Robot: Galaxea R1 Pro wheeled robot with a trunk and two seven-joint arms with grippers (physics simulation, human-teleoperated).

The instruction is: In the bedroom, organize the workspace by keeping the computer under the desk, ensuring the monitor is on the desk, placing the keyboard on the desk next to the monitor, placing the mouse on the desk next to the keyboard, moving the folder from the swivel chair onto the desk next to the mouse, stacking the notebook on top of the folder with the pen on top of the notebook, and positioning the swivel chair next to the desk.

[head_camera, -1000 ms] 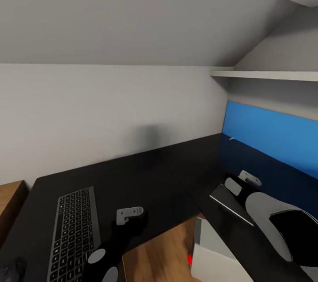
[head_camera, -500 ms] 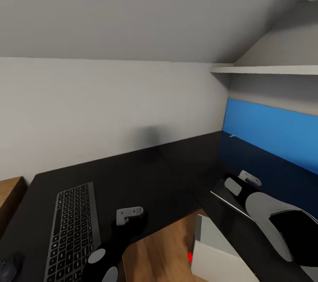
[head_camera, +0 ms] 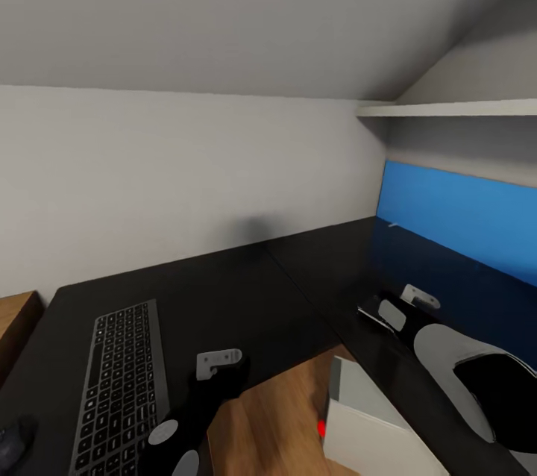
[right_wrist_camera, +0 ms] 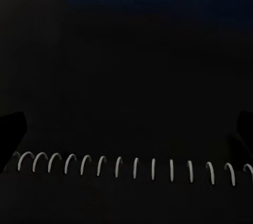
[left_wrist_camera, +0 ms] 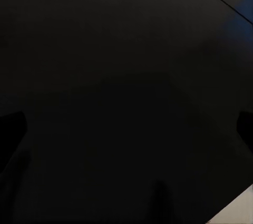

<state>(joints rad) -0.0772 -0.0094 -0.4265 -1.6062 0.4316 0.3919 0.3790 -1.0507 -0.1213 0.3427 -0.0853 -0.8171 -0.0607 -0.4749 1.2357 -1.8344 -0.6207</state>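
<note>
- Desk [head_camera: 224,297]: matt black L-shaped top, running along the grey wall and turning toward the blue panel [head_camera: 462,218].
- Computer [head_camera: 373,424]: light grey tower on the wooden floor at the desk's inner corner, partly beneath the desk edge; red light on its front.
- Keyboard [head_camera: 119,379]: flat on the desk top, left of the left gripper.
- Notebook [right_wrist_camera: 132,182]: dark cover with white spiral binding, on the desk directly under the right gripper [head_camera: 418,298].
- Left gripper [head_camera: 218,362]: above the desk's front edge; jaw state cannot be determined.
- Right gripper: jaw state cannot be determined; no grasp confirmed.
</note>
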